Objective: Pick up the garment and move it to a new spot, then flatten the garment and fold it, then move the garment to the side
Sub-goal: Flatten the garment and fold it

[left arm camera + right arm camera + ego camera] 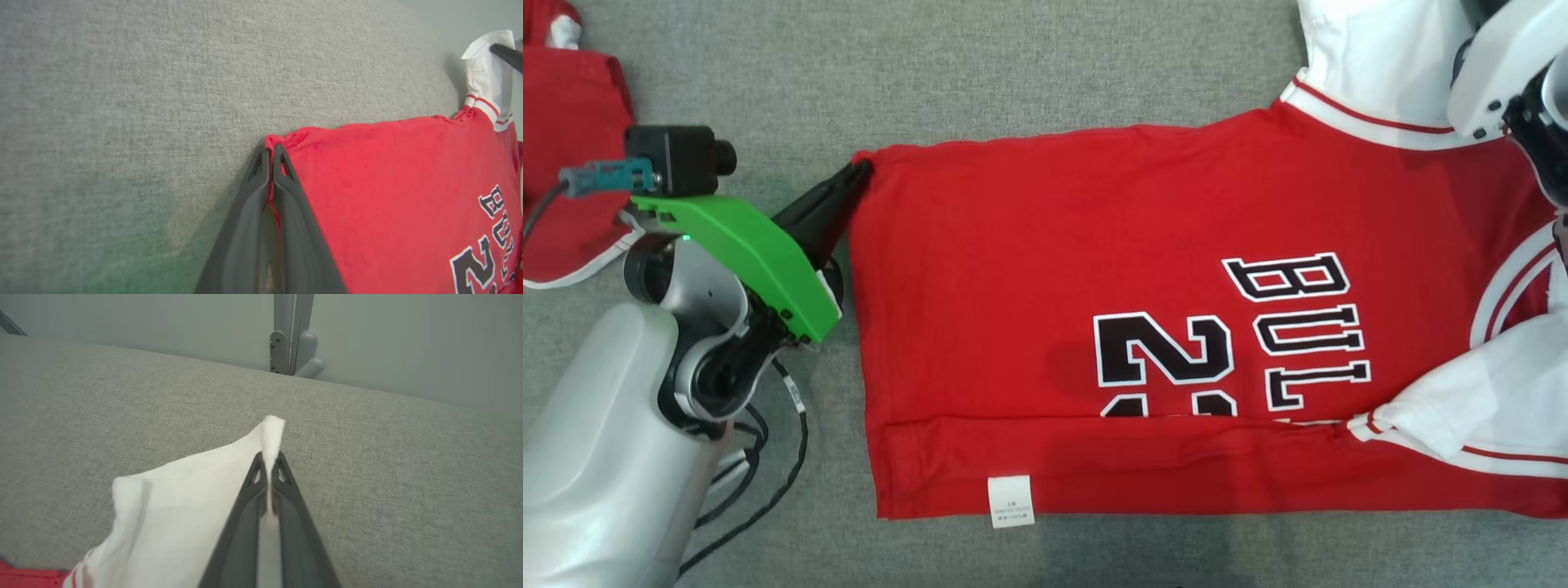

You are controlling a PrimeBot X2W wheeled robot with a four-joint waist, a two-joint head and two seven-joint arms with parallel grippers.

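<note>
The garment [1045,269] lies flat on the grey surface [1013,65], left gripper [270,153] pinching its far hem corner and right gripper [269,457] pinching the white sleeve [175,490] edge; the fold step is judged in hand, next requiring both grips to lift and carry evenly across.

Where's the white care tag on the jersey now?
Head view, lower middle: the white care tag sits at the near edge of the red jersey, below and left of the black number.
</note>
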